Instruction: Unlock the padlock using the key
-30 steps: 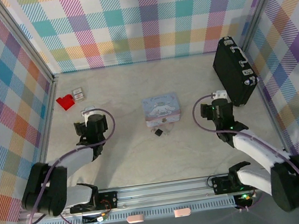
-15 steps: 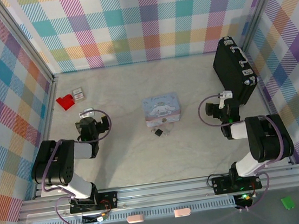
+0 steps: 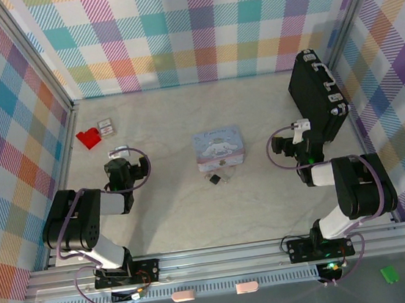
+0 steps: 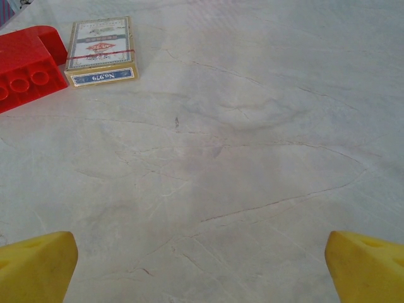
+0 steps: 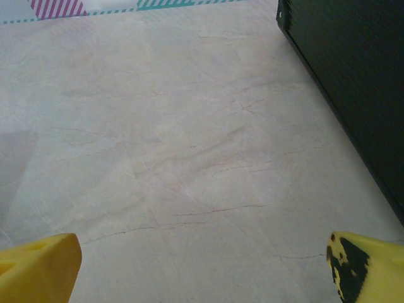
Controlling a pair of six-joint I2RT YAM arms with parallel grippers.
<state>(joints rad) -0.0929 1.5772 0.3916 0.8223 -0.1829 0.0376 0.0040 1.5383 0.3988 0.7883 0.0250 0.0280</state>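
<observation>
Top external padlock (image 3: 218,178), tin (image 3: 219,148), left wrist cards (image 4: 101,50)

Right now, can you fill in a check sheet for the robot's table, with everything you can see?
Surface: pale marbled table, no spills seen.
Job's things: padlock lies just in front of the tin; key too small to tell.
Clutter: pastel tin, red plastic piece, card box, black briefcase.
Grippers: left end effector and right end effector both open, empty.
Cables: purple cable loops at each wrist.
Surroundings: checked walls, metal frame.
</observation>
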